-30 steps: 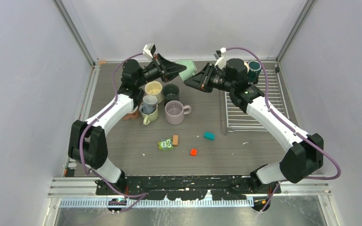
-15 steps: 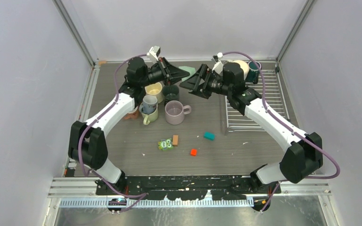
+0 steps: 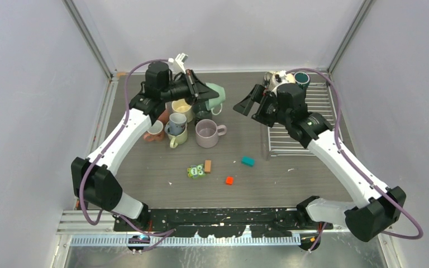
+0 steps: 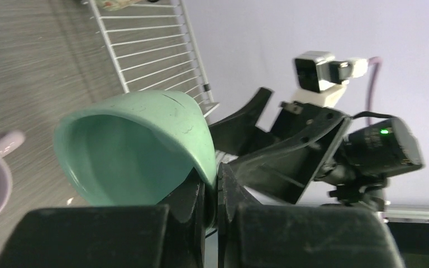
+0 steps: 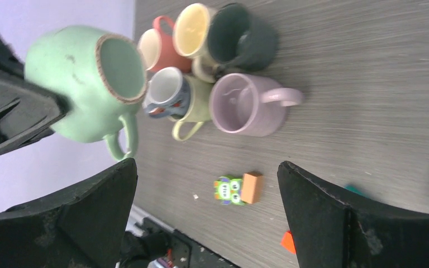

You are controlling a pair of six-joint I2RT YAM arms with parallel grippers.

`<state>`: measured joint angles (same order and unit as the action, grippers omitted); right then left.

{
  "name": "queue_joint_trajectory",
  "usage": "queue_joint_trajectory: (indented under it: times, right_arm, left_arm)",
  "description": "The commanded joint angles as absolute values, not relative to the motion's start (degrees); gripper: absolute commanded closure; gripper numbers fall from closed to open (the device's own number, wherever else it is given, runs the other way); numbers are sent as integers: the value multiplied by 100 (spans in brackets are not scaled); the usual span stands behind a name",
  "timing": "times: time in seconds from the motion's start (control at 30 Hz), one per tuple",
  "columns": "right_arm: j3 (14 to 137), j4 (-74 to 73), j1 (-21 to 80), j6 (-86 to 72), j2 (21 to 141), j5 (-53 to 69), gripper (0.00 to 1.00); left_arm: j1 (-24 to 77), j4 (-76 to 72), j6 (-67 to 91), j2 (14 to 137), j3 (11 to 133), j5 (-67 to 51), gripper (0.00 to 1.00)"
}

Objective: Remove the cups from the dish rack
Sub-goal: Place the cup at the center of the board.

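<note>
- Left gripper: jaws clamped on the rim of a pale green ceramic mug with a handle; it hangs tilted in the air, well left of the flat silver-white wire dish rack;
- Right gripper: jaws spread wide, gripping nothing, just off the rack's left edge;
- 2 mugs sit at the rack's far end: a cream mug, partly hidden by the right arm, and a dark teal mug;
- A cluster of mugs stands on the table left of the rack; a mauve ceramic mug is nearest to it.

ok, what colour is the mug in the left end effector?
Pale green ceramic mug, brownish ring round the base; clearest in right wrist view.
</note>
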<state>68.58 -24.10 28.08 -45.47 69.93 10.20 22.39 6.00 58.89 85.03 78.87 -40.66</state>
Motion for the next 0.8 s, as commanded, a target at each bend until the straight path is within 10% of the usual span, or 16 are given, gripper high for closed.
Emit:
queue_joint_trajectory:
  times: [0.0, 0.77]
  right_arm:
    - [7064, -3451, 2814, -4193, 6676, -448, 0]
    - [6597, -3620, 1424, -4137, 6631, 348, 0]
  left_arm:
    - [2320, 2000, 4729, 8264, 8382, -3807, 100]
    - [3910, 6039, 1776, 10604, 10738, -145, 100]
